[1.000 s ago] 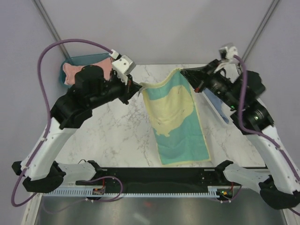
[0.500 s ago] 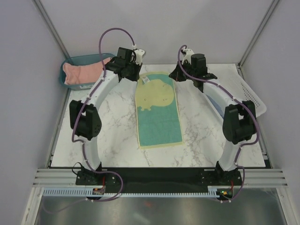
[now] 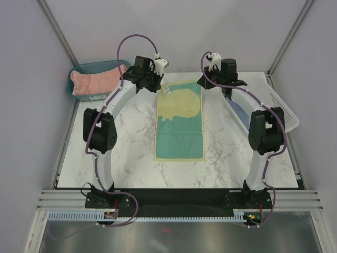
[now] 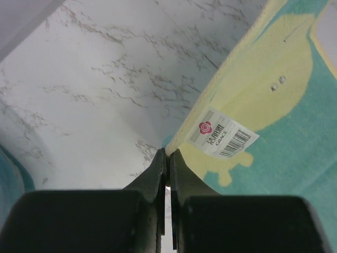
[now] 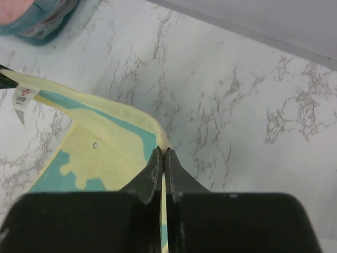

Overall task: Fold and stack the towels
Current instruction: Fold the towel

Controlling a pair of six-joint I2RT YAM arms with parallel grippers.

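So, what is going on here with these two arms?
The left gripper and the right gripper are each shut on a far corner of the whale-print towel, which lies spread on the table, not yet folded. A pink towel sits in the teal bin.

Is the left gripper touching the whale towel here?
Touching. The left wrist view shows the left gripper pinched shut on the towel edge, just beside its label.
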